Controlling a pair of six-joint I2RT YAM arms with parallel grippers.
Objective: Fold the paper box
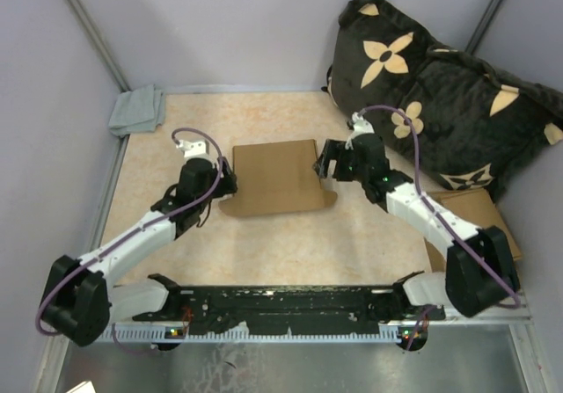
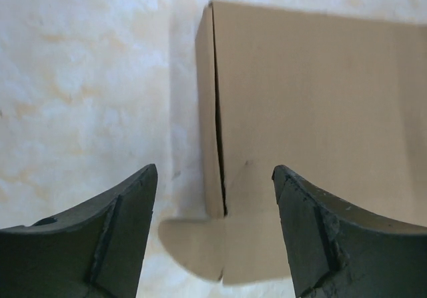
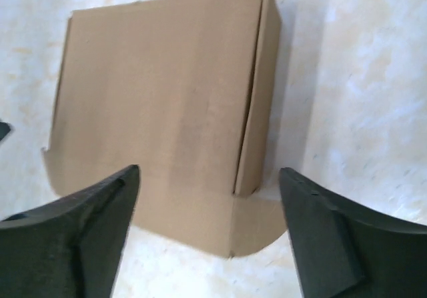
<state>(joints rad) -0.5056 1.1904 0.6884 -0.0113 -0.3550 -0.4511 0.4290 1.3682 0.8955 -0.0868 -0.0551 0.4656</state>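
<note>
Brown cardboard box [image 1: 274,178] lies on the table [image 1: 290,248], long axis left to right; left gripper [image 1: 229,182] just beside its left wall, right gripper [image 1: 324,166] beside its right, both spread wide, empty

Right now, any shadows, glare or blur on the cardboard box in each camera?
Top external view: soft even light, the paper box sharp, no glare. Left wrist view: the box throws a soft shadow on the table along its left edge; the fingers look dark and slightly blurred. Right wrist view: same shadow on the box's right side.
</note>
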